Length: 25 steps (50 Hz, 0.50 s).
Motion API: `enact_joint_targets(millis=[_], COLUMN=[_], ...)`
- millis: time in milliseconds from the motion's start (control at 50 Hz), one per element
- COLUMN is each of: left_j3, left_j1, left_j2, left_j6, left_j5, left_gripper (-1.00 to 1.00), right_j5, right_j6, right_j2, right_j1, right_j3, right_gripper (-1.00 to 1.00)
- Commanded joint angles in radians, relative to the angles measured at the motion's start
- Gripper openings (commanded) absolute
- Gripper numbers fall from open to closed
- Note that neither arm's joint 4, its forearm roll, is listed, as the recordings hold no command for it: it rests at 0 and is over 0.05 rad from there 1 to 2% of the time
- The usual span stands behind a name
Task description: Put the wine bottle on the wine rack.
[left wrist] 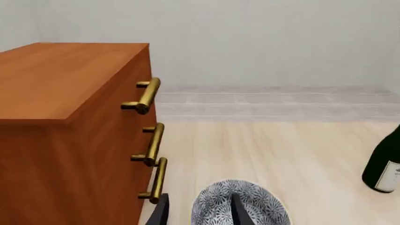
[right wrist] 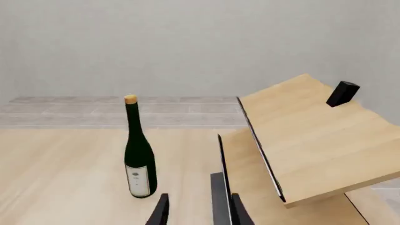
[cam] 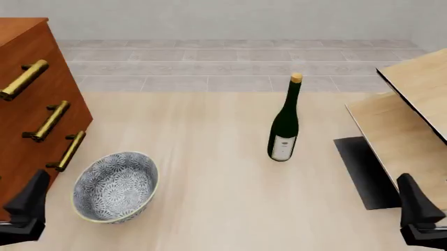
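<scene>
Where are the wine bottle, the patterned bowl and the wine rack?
wine bottle [cam: 285,125], front view, dark green body above the label.
patterned bowl [cam: 112,184], front view, inner wall.
wine rack [right wrist: 300,136], right wrist view, upper slanted panel.

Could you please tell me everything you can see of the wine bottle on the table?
The wine bottle is slim, dark green and glass-like, with a long neck, tan-gold cap and a white label low on its body. It stands upright on the light wooden table, between the patterned bowl and the wine rack, touching neither. No gripper holds it.
</scene>
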Motion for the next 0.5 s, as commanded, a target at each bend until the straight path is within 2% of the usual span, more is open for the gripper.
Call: enact_joint_targets(millis=[20, 80, 100, 240, 260, 340, 380, 500], left_j3=[0.052, 0.051, 0.033, 0.015, 0.013, 0.014, 0.015, 0.017], left_j1=[0.005, 0.007, -0.001, 0.016, 0.017, 0.017, 0.018, 0.007], left_j2=[-0.049, -0.05, -0.054, -0.055, -0.056, -0.056, -0.056, -0.056], left_j6=[0.005, 0.006, 0.046, 0.043, 0.038, 0.039, 0.046, 0.063], left_j5=[-0.058, -0.06, -0.059, -0.066, -0.062, -0.063, -0.068, -0.072], left_gripper=[1.0, 1.0, 1.0, 1.0, 1.0, 1.0, 1.0, 1.0], right_j5=[-0.007, -0.006, 0.008, 0.028, 0.051, 0.072, 0.099, 0.102], right_j6=[0.002, 0.004, 0.002, -0.006, -0.01, -0.026, -0.053, -0.076], right_j2=[0.017, 0.016, 0.007, 0.003, 0.001, 0.001, 0.003, 0.039], right_j1=[-0.002, 0.002, 0.011, 0.016, 0.032, 0.072, 0.129, 0.178], right_j3=[-0.005, -0.008, -0.012, -0.031, -0.066, -0.089, -0.111, -0.153], right_gripper=[1.0, 1.0, 1.0, 1.0, 1.0, 1.0, 1.0, 1.0])
